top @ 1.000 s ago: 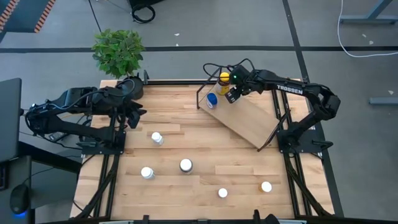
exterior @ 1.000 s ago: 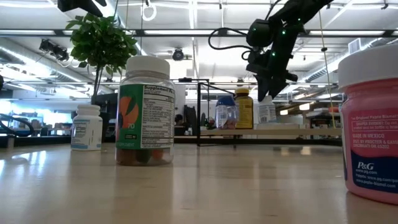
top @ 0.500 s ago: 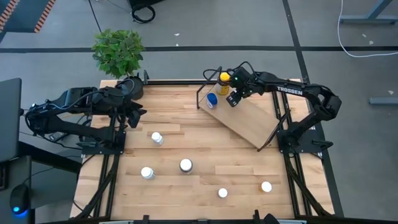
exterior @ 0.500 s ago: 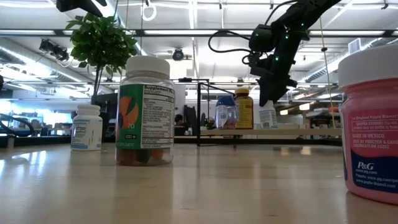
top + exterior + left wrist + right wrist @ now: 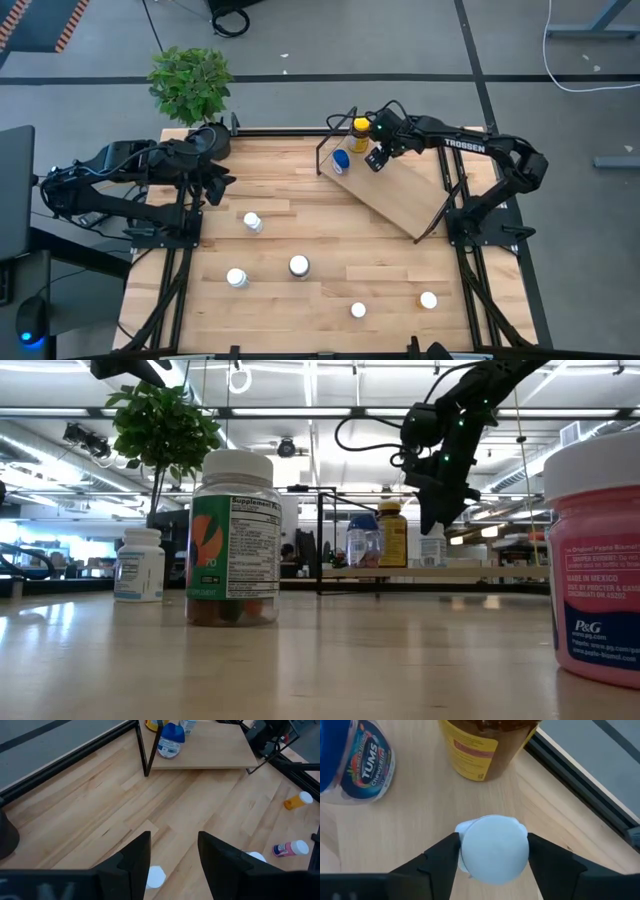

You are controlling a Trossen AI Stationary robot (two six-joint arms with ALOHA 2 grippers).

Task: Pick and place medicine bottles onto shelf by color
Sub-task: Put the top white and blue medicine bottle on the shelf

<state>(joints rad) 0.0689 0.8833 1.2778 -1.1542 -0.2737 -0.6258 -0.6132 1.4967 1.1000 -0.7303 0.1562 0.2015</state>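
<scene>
My right gripper [image 5: 377, 158] is over the far left part of the tilted light-wood shelf [image 5: 402, 192], open around a white-capped bottle [image 5: 493, 848]. An amber bottle with a yellow cap [image 5: 360, 127] and a blue-capped bottle [image 5: 341, 160] stand on their bases on the shelf right beside it. Several more bottles are scattered on the table: white-capped ones [image 5: 253, 221] [image 5: 236, 277] [image 5: 299, 265] [image 5: 358, 310] and an orange one [image 5: 428, 299]. My left gripper [image 5: 213, 186] hangs open over the table's left far part, touching nothing. My right gripper holds its two fingers open around the white-capped bottle's cap [image 5: 470, 845], coming from above and pointing down. The bottle stands upright below the fingers [image 5: 433, 548], its base on the shelf board.
A black plant pot [image 5: 208, 140] with a green plant [image 5: 190, 80] stands at the table's far left corner. The shelf's black wire frame [image 5: 325, 150] rises at its left end. In the left wrist view an orange bottle [image 5: 297, 800] and a pink one [image 5: 290, 849] stand upright.
My right gripper has come down toward the shelf with the white-capped bottle, then opening around its cap, and the bottle now sits lower beside the amber and blue-capped bottles. My left arm has kept still.
</scene>
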